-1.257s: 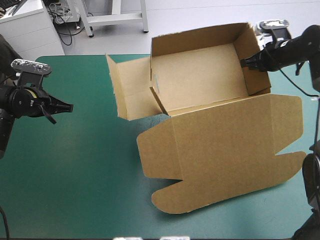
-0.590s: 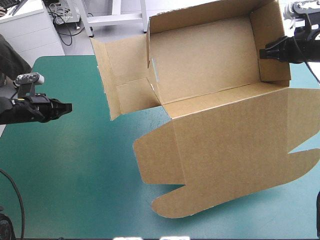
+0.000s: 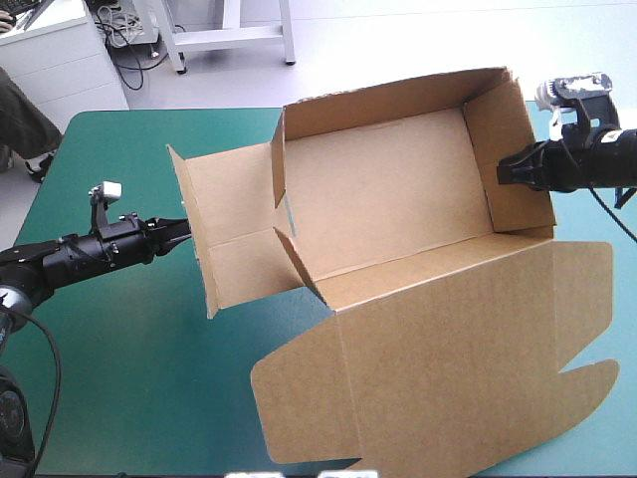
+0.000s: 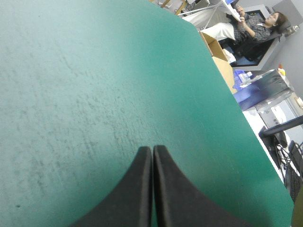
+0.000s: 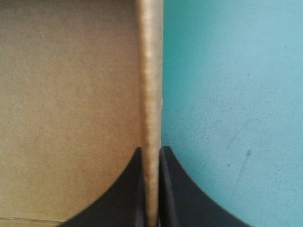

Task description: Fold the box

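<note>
A: Item count, desk with teal-green cover?

B: One brown box. Two end effectors, two black fingers apiece, four fingers in all.

A: Box, condition and place?

B: Cut board, partly raised into an open tray. It sits over the desk's middle and right side, the tray toward the far edge. Two walls, the far one and the right one, clearly stand upright. One left side panel is folded outward and lies open. One lid lies flat, reaching toward the near edge, with rounded flaps at its sides.

A: Contents of the tray?

B: Only its own board floor shows, in full, from wall to wall.

A: Left end effector?

B: Fingers pressed together in one point, gripping nothing. Its tip is just beside the open panel's outer edge; contact cannot be told. Its wrist view shows mostly teal-green cover ahead.

A: Right end effector?

B: Clamped on the box's right wall, the board's edge running between the two fingers, brown inside face on one side, cover on the other
</note>
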